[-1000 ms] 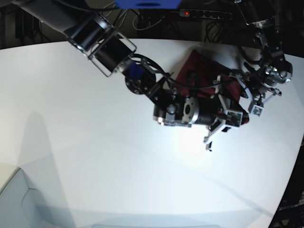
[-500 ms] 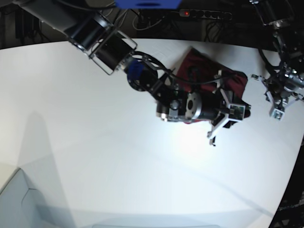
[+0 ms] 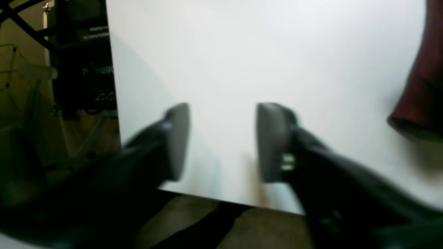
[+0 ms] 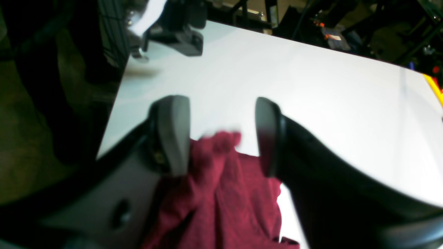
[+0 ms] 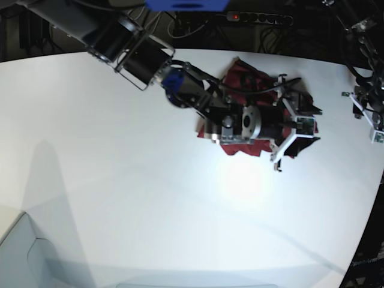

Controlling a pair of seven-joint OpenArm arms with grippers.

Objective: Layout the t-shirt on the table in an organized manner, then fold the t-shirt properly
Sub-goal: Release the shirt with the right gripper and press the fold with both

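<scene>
On the far right part of the white table [image 5: 120,180], the maroon t-shirt [image 5: 240,81] lies bunched. Above it, the right gripper [image 4: 221,135] is released, fabric between its spread jaws. Well apart at the table's right edge, the left gripper [image 3: 221,141] hangs released over bare surface.

Over that second your left gripper [image 5: 373,117] let go of the t-shirt [image 5: 239,79] and swung away to the table's [image 5: 120,198] right edge, jaws parted over bare tabletop. Your right gripper [image 5: 295,138] opened too, shifting slightly over the cloth. The t-shirt's pulled-out corner dropped, and the bundle lay more crumpled under the right arm.
</scene>
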